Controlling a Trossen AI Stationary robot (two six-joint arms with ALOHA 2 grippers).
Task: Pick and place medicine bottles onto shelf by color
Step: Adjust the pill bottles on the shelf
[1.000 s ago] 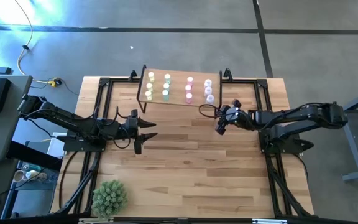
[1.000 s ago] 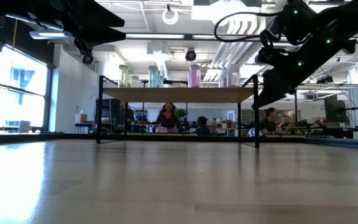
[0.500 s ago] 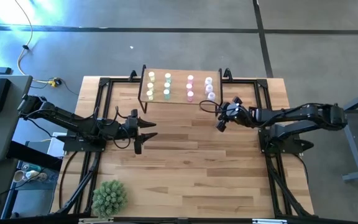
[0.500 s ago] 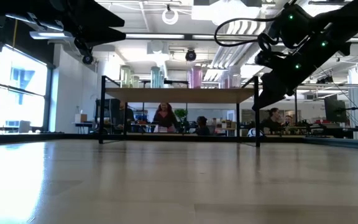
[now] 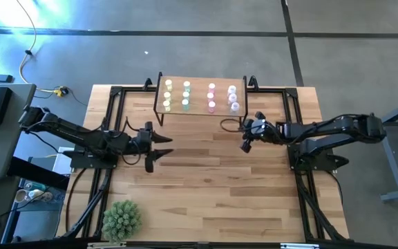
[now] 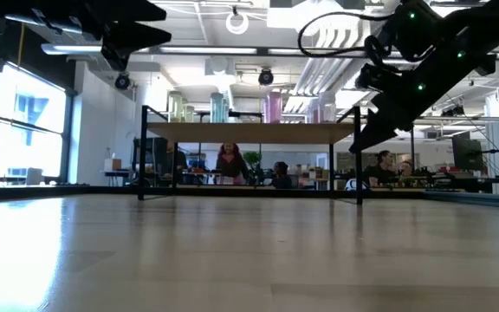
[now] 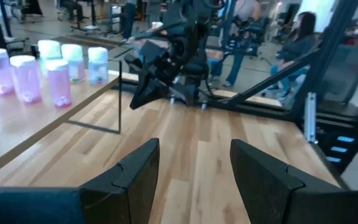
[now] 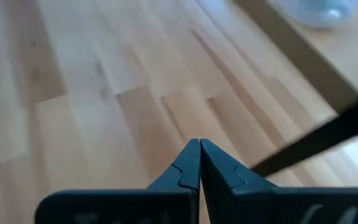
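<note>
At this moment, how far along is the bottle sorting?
Looks essentially done: the medicine bottles stand on the shelf in yellow, green, pink and pale columns. Nothing in hand: left hand open, right hand shut and empty. No bottles left on the tabletop.

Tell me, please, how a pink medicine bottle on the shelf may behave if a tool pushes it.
A pink medicine bottle is a small upright cylinder, so it would probably tip. Once down, its round body could roll off the shelf, which shows no rim. It looks like light plastic, so it would likely slide easily.
</note>
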